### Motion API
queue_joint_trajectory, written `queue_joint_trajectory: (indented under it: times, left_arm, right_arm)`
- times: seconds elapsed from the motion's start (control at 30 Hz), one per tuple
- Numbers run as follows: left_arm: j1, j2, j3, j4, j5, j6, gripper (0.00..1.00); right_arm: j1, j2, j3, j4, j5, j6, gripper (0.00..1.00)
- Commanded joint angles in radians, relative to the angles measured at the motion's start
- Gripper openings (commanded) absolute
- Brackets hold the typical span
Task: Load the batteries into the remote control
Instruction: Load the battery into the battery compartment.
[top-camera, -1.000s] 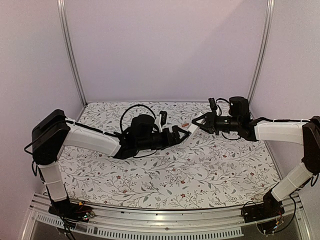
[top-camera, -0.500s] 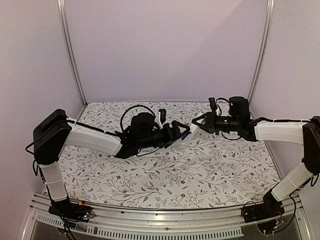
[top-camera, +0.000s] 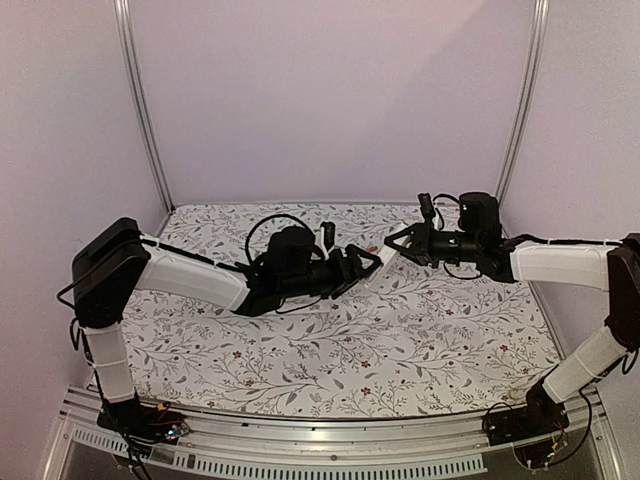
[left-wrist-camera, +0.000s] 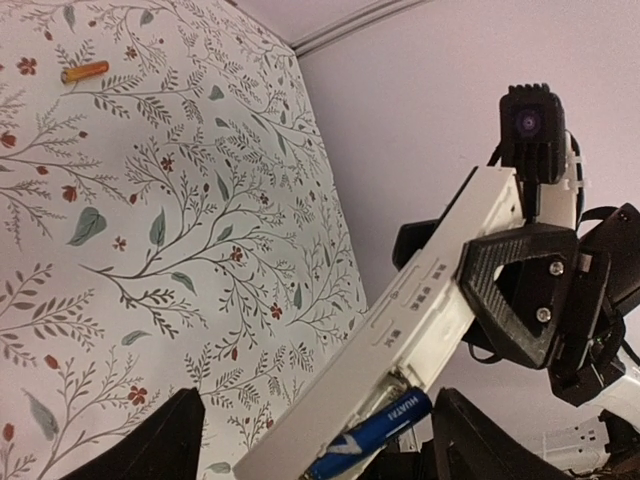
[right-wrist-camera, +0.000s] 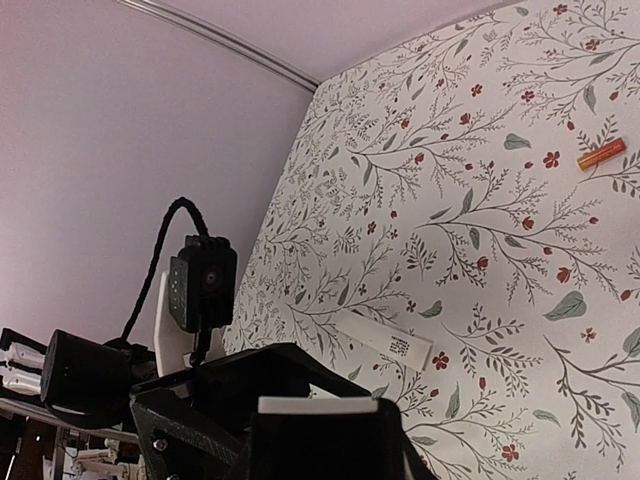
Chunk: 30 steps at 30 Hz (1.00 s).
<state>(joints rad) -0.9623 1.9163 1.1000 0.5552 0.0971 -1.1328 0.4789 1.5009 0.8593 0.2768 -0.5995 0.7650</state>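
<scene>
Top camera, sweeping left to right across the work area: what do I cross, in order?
In order: left arm → left gripper → remote control → right gripper → right arm.

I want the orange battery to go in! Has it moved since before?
No. The orange battery lies on the same spot of the flowered table, close to its back edge, as in both earlier pictures.
</scene>
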Motion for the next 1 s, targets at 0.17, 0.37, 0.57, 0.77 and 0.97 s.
queue_joint_trajectory:
  times: [0.17, 0.37, 0.57, 0.77, 0.97]
  left_arm:
    - [-0.008, 0.018, 0.022, -0.019, -0.002, -0.014, 0.77]
    - [-0.007, 0.021, 0.039, -0.051, -0.006, -0.013, 0.76]
    - [-0.002, 0.024, 0.022, -0.039, -0.006, -0.034, 0.65]
    - [0.001, 0.017, 0.008, -0.036, -0.015, -0.036, 0.58]
    - [0.002, 0.018, -0.001, -0.033, -0.023, -0.033, 0.55]
  right_arm:
    - [0.013, -0.027, -0.002, -0.001, 0.006, -0.019, 0.00]
    - [0.017, -0.025, 0.001, -0.007, 0.007, -0.026, 0.00]
    - [0.018, -0.034, 0.003, -0.009, 0.009, -0.028, 0.00]
    - [0.017, -0.037, 0.004, -0.008, 0.006, -0.026, 0.00]
    - [0.016, -0.045, 0.008, 0.021, -0.016, -0.006, 0.00]
